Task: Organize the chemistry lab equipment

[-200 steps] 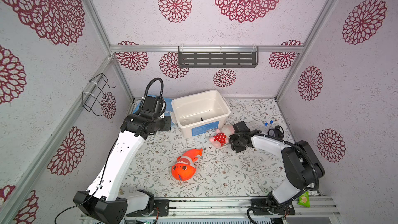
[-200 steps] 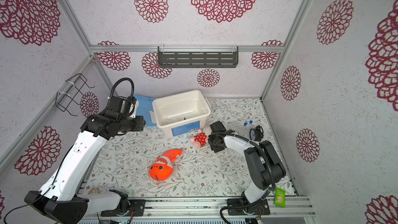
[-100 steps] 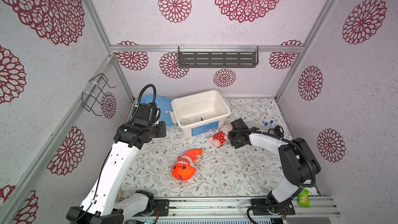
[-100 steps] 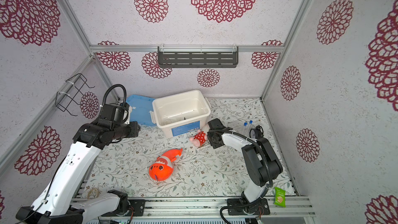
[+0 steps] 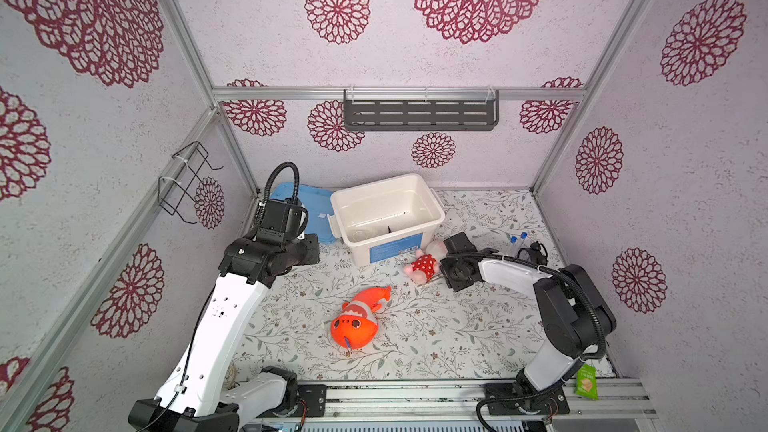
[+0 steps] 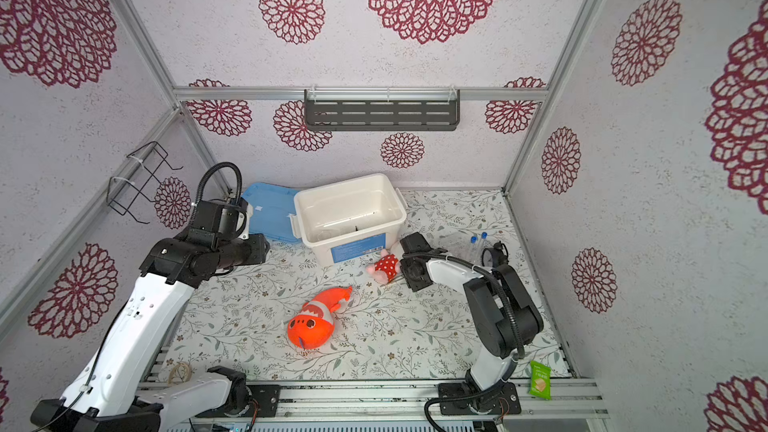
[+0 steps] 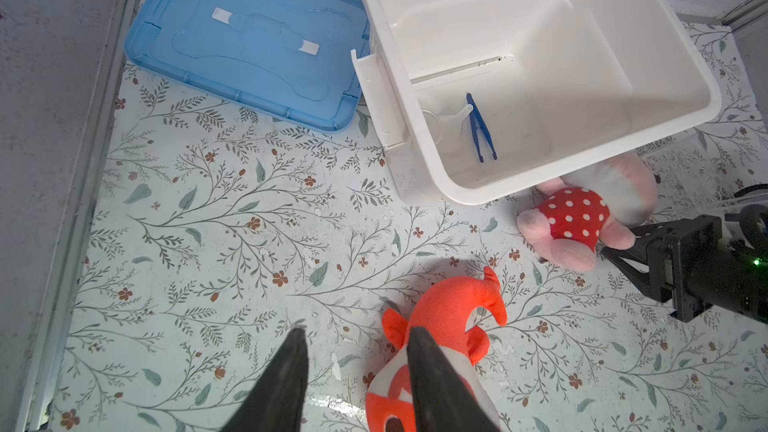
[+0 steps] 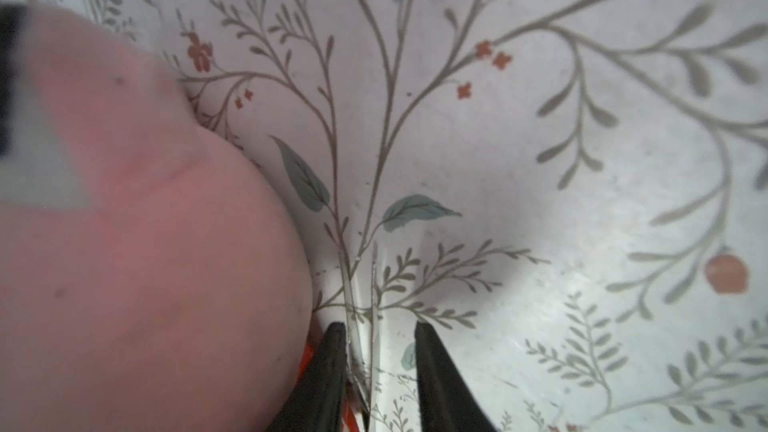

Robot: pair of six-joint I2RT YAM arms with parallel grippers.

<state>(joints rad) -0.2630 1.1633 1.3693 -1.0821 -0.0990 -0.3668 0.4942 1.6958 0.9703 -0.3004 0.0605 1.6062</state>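
While your right gripper (image 8: 377, 324) sits low over the table (image 8: 540, 201) with its jaws parted and nothing clamped, get the line-up right before you close. A thin clear piece (image 8: 360, 305), a rod or a slim tube, I cannot tell which, lies lengthwise between the fingertips. It is closer to the doll-side finger than to the other one. Shift a touch toward the doll so both pads meet it together; otherwise I judge it will roll or skid out ahead of the tips. Keep the tips down at the surface, since something this slim gives little to bite on, and close slowly.

The pink plush doll (image 8: 145, 243) lies just beside that same finger, perhaps touching it, so watch that no plush gets pinched in. Once the piece is held, lift straight up before travelling.

Beyond the doll stands the white bin (image 7: 623, 56), with the dark blue tweezers (image 7: 480, 126), the clear round glassware (image 7: 444, 126) and a thin rod (image 7: 455, 69) on its floor. Lay the piece flat there. Behind the wrist, two blue-capped tubes (image 5: 515, 245) wait on the table. Your left gripper (image 7: 357, 329) hovers open and empty near the orange plush fish (image 7: 449, 326), well apart.
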